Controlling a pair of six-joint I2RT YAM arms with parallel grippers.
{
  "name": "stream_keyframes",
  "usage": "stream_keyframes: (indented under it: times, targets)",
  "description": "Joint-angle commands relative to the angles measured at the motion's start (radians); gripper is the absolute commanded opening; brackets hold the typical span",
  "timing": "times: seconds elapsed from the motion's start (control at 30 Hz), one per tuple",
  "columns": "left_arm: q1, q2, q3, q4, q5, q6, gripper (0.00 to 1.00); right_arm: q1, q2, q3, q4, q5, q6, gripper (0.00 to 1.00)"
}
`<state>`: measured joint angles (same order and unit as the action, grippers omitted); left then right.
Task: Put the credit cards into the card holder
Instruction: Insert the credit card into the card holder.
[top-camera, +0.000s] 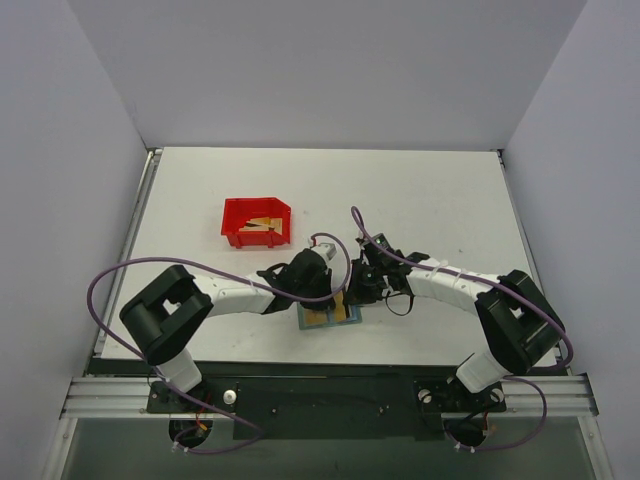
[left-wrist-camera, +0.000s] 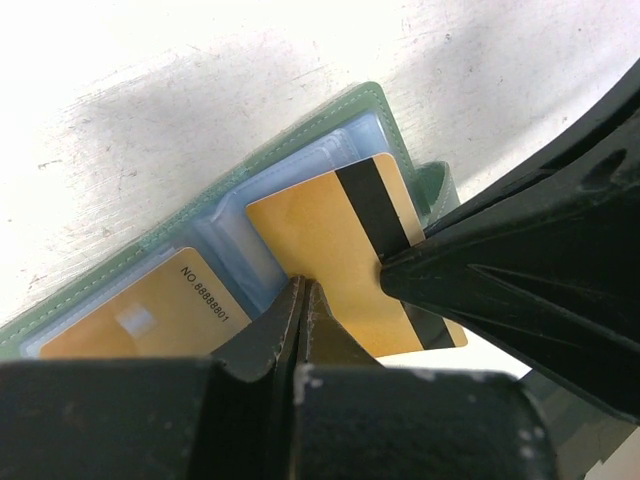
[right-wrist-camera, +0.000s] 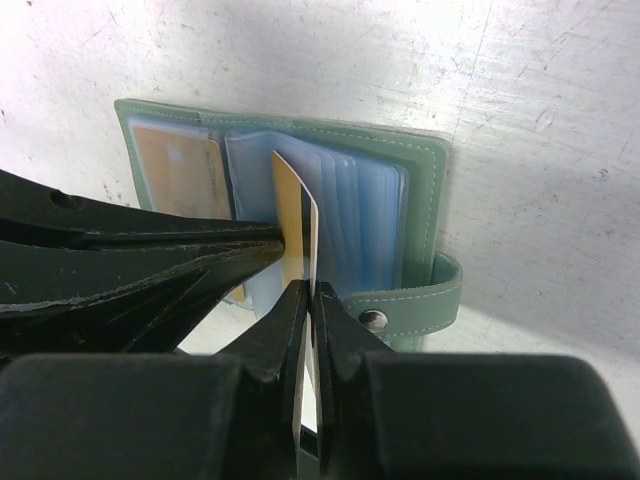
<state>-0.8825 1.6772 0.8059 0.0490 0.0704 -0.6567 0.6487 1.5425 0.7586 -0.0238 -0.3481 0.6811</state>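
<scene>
Credit card (right-wrist-camera: 290, 220) is up on its edge right now, pinched partway along its striped long edge by the right gripper (right-wrist-camera: 307, 300), fingers clamped tight on it. The far end sits just ahead of those fingertips, down among the clear pockets of the open card holder (right-wrist-camera: 425, 190).

It's thin, light and stiff, and I'd judge it slick on both faces, so an edge pinch like this one is the way to take it. A flat card would give the fingers nothing to grab. It could twist in the grip if it catches on a pocket lip.

The long axis runs across the right gripper's fingertips, leading short edge pointed into the holder. The dark stripe runs along that same line.

The left gripper (left-wrist-camera: 303, 300) is clenched too, with nothing between its fingers that I can see. Its tips press in against the card's near edge, and the card's face lies just ahead of them.

Off to the left gripper's left, a second card (left-wrist-camera: 150, 315) is already tucked in a pocket. The snap tab (right-wrist-camera: 405, 310) hangs open just right of the right gripper. Well beyond both grippers on the table (top-camera: 420, 200) sits a red bin (top-camera: 240, 212).
</scene>
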Motion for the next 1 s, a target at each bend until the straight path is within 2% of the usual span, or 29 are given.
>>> stream_keyframes:
  times: [0.0,0.3,0.67,0.97]
  targets:
    - [0.002,-0.028,0.000,-0.127,-0.090,0.031,0.00,0.002,-0.018,-0.038,-0.054,0.043,-0.017,0.00]
    - [0.002,-0.068,-0.045,-0.155,-0.104,0.026,0.00,-0.020,-0.032,-0.018,-0.054,0.044,-0.026,0.00]
    - [0.002,-0.033,-0.062,-0.152,-0.093,0.025,0.00,-0.055,-0.119,-0.022,-0.080,0.067,-0.038,0.00]
    - [0.002,-0.031,-0.067,-0.147,-0.092,0.019,0.00,-0.075,-0.091,-0.008,-0.114,0.020,-0.078,0.00]
